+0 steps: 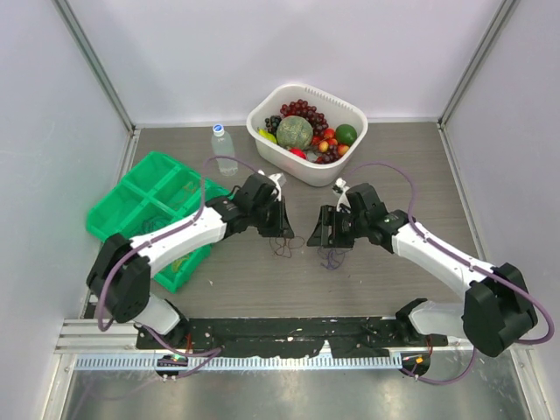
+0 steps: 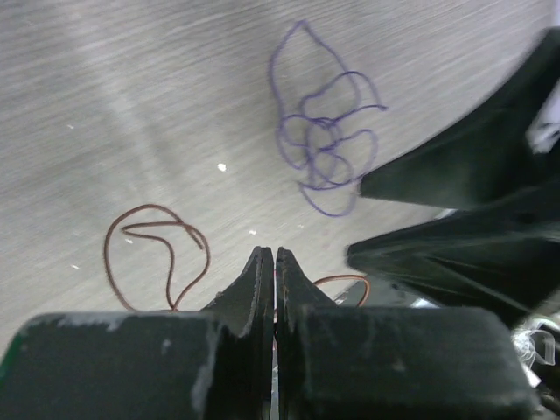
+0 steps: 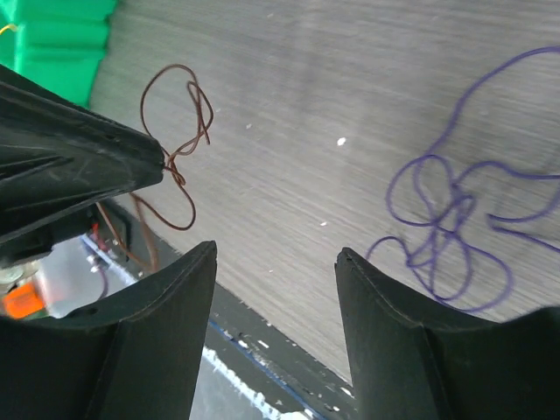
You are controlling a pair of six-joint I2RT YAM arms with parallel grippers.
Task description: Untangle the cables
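brown wire (image 3: 181, 156), a loose loop on the table (image 1: 254, 284), is pinched near its crossing by the left gripper (image 2: 275, 255), jaws pressed together. the purple wire (image 3: 446, 219) lies apart from it, at about 3 o'clock from the right gripper (image 3: 276, 254), whose jaws stand spread and hold nothing. in the right wrist view the purple bunch runs from 1 to 7 o'clock. the right arm is judged nearer to it.

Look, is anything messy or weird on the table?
Yes. The purple cable lies in a knotted clump of overlapping loops on the table. The brown cable is bent and twisted too, apart from it, pinched in the shut left gripper.
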